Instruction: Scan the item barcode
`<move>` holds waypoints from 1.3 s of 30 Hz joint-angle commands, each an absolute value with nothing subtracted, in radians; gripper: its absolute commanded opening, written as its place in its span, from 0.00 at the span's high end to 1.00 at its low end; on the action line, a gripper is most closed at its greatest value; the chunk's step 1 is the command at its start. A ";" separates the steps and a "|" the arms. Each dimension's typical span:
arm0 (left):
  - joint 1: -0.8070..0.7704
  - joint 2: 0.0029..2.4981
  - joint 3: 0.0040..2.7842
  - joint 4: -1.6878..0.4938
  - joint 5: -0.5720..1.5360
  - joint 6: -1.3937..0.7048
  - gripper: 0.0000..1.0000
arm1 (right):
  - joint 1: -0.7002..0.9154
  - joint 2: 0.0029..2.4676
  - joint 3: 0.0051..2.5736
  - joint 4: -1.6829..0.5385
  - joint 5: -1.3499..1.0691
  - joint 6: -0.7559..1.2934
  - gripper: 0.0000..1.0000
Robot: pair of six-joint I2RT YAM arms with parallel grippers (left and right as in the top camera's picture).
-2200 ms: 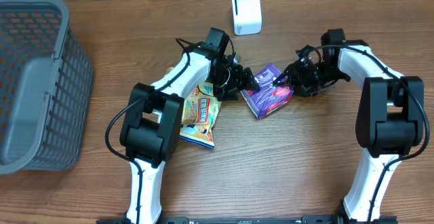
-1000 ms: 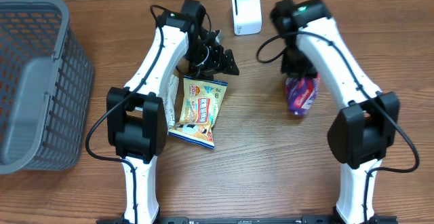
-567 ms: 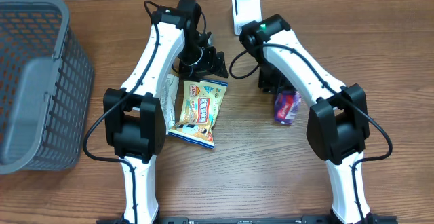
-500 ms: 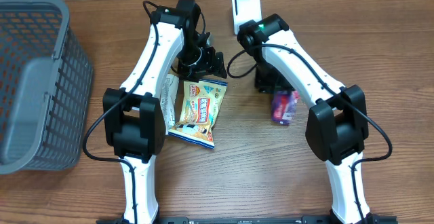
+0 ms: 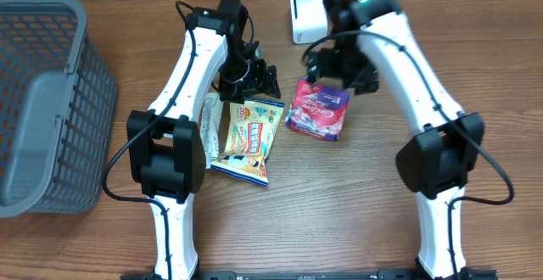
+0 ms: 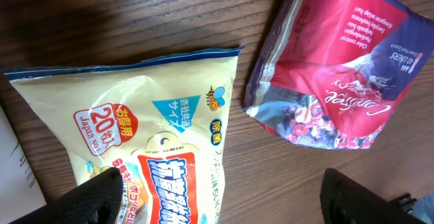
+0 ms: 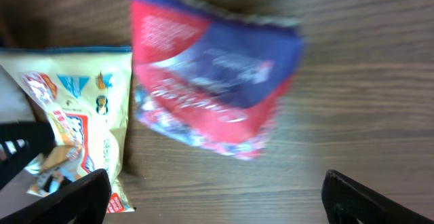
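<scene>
Right gripper [image 5: 338, 63] hangs wide open above the red-purple pouch [image 5: 317, 110] — lying free on the bench [image 5: 339, 221], nearer than the white scanner [image 5: 307, 13], likely for a barcode-side regrasp — left gripper [image 5: 250, 76] open too.

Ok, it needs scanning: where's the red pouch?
Overhead view: the red pouch lies on the table, just right of the yellow bag, below the white scanner.

basket [image 5: 85, 119]: grey mesh, we see it at the table's left edge | table [image 5: 339, 221]: brown wood | yellow bag [image 5: 248, 137]: lying flat, near centre | white packet [image 5: 209, 114]: possibly tucked under the bag's left side
</scene>
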State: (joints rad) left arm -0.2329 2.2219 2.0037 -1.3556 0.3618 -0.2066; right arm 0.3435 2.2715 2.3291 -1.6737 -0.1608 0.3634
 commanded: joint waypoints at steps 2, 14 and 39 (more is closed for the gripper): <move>-0.229 2.197 2.027 -1.357 0.355 -0.205 0.14 | 0.230 2.281 2.355 -1.677 -0.270 0.223 0.00; -0.229 2.197 2.027 -1.351 0.355 -0.206 0.10 | 0.153 2.288 2.078 -1.404 -0.470 0.212 0.06; -0.229 2.197 2.027 -1.334 0.355 -0.225 0.10 | 0.169 2.288 1.814 -1.150 -0.586 0.239 0.47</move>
